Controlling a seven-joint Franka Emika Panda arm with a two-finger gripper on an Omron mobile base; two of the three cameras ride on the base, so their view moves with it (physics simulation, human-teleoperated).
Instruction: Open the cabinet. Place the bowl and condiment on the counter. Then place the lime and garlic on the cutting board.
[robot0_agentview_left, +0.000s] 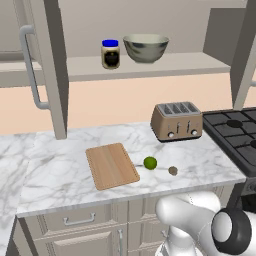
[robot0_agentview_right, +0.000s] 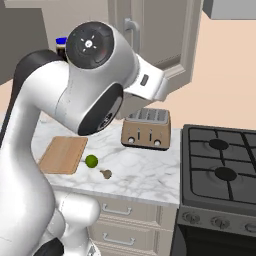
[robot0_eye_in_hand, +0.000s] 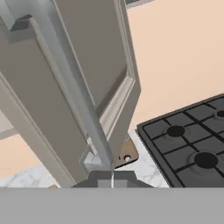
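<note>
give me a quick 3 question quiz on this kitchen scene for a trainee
1. True or false: the bowl and the condiment stand on the cabinet shelf.
2. Multiple choice: which lies nearer the cutting board? A) the garlic B) the lime C) the toaster
3. Fill in: the lime and garlic lie on the ____, not on the board.

Key:
1. True; the doors are open and both stand inside, jar left of bowl.
2. B
3. counter
</note>
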